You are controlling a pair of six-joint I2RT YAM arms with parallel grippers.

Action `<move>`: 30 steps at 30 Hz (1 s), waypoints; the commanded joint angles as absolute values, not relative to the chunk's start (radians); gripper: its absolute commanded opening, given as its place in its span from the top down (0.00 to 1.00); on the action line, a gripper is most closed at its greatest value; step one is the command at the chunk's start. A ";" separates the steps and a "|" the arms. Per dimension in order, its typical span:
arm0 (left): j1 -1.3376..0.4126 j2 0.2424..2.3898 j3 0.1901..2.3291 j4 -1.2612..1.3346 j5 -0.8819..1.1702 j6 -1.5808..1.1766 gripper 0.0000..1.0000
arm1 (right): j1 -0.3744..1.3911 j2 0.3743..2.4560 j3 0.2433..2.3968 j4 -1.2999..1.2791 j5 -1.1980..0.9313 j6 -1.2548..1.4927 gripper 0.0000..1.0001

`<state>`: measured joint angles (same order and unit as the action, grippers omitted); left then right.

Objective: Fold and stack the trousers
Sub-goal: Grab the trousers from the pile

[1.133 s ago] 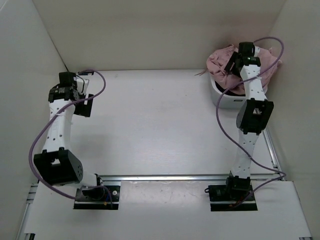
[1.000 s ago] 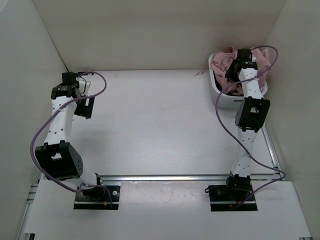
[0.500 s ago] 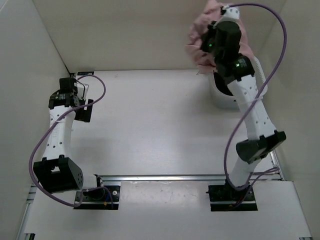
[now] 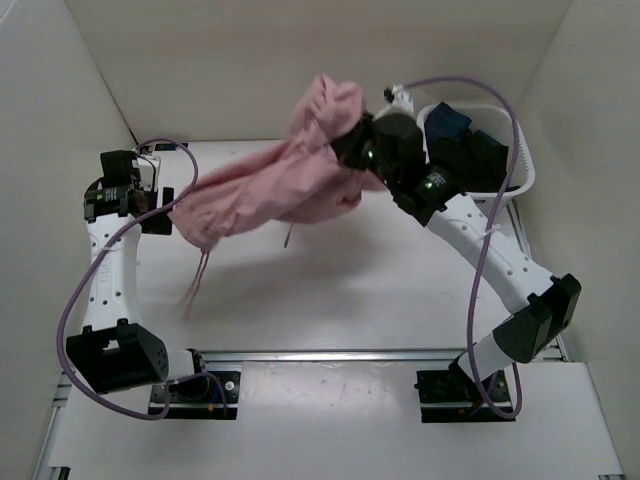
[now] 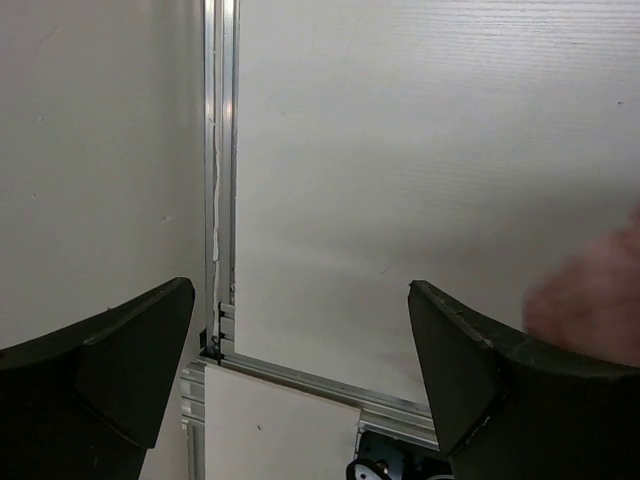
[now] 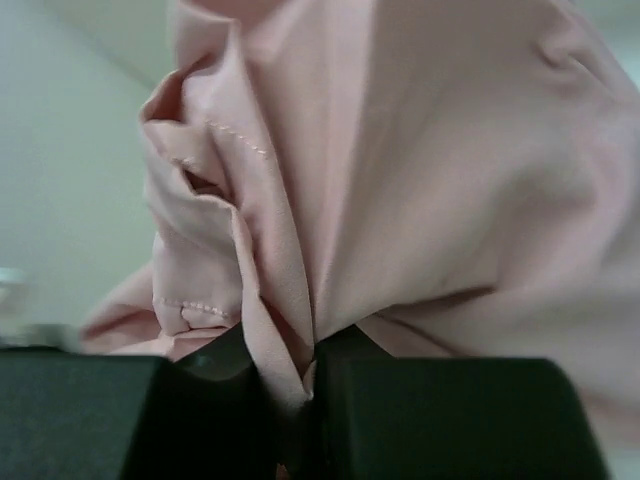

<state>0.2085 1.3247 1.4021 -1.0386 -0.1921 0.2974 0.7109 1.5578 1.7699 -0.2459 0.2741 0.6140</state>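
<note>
The right arm has swung left from above the white basket [image 4: 521, 176], carrying the trousers [image 4: 275, 188] out over the table [image 4: 340, 300]; the left arm has barely shifted. At far left, the left gripper [image 5: 300, 295] hangs above the table with its fingers spread wide and nothing between them. The dusty-pink trousers stream through the air in a blurred bunch from beside that gripper up to the right gripper [image 6: 298, 372], their drawstring [image 4: 194, 278] dangling below. The right fingers are pinched tight on a fold of the fabric. At far right, the basket holds dark clothes [image 4: 468, 148].
</note>
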 commanded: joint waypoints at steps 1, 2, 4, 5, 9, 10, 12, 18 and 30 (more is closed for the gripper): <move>0.210 1.285 1.436 -1.026 -0.199 0.291 0.00 | 0.595 1.488 1.454 -0.362 0.304 0.879 0.82; 0.210 1.285 1.436 -1.026 -0.209 0.302 0.00 | 0.533 1.477 1.390 -0.398 0.304 0.912 0.48; 0.210 1.266 1.418 -1.026 -0.209 0.313 0.00 | 0.465 1.468 1.287 -0.473 0.282 0.868 0.14; 0.210 1.266 1.408 -1.026 -0.209 0.313 0.00 | 0.412 1.492 1.249 -0.501 0.282 0.836 0.05; 0.210 1.233 1.344 -1.026 -0.209 0.351 0.00 | 0.466 1.592 1.418 -0.595 0.204 0.498 0.01; 0.210 1.233 1.306 -1.026 -0.209 0.360 0.00 | 0.510 1.620 1.480 -0.645 0.187 0.347 0.01; 0.210 1.233 1.266 -1.017 -0.236 0.360 0.00 | 0.676 1.712 1.600 -0.698 0.164 0.211 0.01; 0.221 1.224 1.146 -0.999 -0.275 0.301 0.00 | 1.044 2.070 1.984 -0.938 0.060 -0.161 0.01; 0.281 1.244 1.126 -0.980 -0.246 0.267 0.00 | 1.220 2.348 1.977 -0.854 0.199 -0.111 0.03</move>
<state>0.2787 1.2526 1.1233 -1.0016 -0.2619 0.2829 1.2301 2.3405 1.9732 -0.8444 0.0883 -0.1204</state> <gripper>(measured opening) 0.998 0.969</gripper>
